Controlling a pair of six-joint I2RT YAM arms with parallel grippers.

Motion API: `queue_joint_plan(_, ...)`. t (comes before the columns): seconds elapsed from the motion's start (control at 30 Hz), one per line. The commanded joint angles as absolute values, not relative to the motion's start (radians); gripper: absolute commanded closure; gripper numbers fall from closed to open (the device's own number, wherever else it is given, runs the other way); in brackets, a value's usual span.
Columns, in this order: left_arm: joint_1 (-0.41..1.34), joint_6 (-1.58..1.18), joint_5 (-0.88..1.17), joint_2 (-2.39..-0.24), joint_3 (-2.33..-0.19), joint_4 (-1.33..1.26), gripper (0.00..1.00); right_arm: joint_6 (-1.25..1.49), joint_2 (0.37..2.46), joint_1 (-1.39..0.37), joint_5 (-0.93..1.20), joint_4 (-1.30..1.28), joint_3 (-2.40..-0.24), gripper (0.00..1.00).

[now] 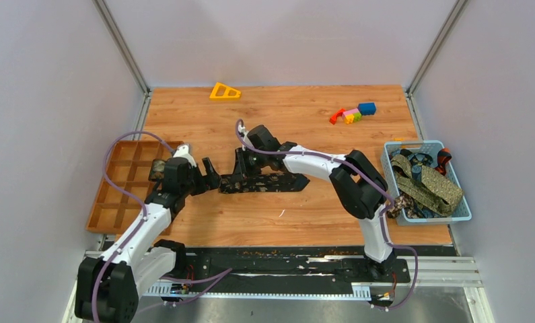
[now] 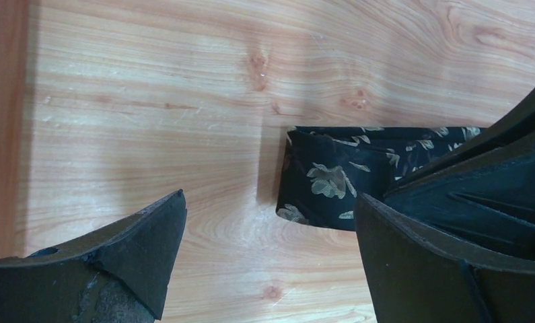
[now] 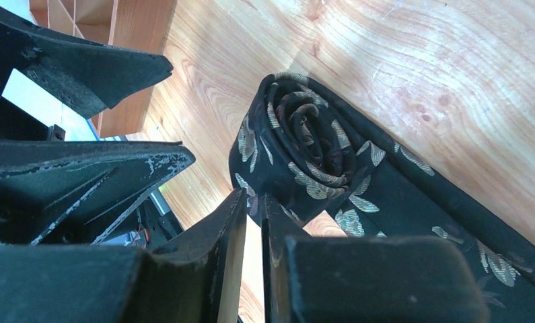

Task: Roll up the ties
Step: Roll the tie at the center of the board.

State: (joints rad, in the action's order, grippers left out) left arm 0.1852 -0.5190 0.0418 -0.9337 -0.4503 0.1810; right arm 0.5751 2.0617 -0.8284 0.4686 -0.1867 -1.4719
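Note:
A black tie (image 1: 271, 182) with pale leaf prints lies flat across the middle of the table. Its left end is wound into a small roll (image 3: 305, 145). My right gripper (image 1: 240, 173) stands over that roll. In the right wrist view its fingers (image 3: 253, 200) are almost closed, with the tips at the roll's lower edge. My left gripper (image 1: 210, 176) is open and empty just left of the roll. In the left wrist view its jaws (image 2: 269, 219) are spread wide over bare wood and the tie's end (image 2: 328, 178) lies beyond them. More olive-tan ties (image 1: 431, 186) fill a basket.
A light blue basket (image 1: 422, 145) stands at the right edge, with one speckled tie (image 1: 400, 202) hanging over its front. A wooden compartment tray (image 1: 120, 195) at the left holds a dark speckled bundle (image 1: 158, 168). A yellow triangle (image 1: 225, 91) and coloured blocks (image 1: 353, 113) lie at the back.

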Motion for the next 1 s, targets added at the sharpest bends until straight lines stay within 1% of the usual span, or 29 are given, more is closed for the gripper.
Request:
queue_joint_plan(0.0, 0.176, -0.524, 0.111, -0.945, -0.446, 0.092, 0.00, 0.563, 2.070, -0.833, 0.431, -0.195, -1.508, 0.86)
queue_joint_plan(0.3, 0.176, -0.508, 0.195, -1.046, -0.453, 0.042, 0.01, 0.550, 2.072, -0.831, 0.393, -0.206, -1.485, 0.88)
queue_joint_plan(0.5, 0.176, -0.511, 0.230, -1.102, -0.447, 0.005, 0.03, 0.545, 2.070, -0.826, 0.378, -0.206, -1.466, 0.89)
queue_joint_plan(0.97, 0.176, -0.503, 0.303, -1.172, -0.448, -0.085, 0.03, 0.545, 2.080, -0.807, 0.374, -0.191, -1.431, 0.92)
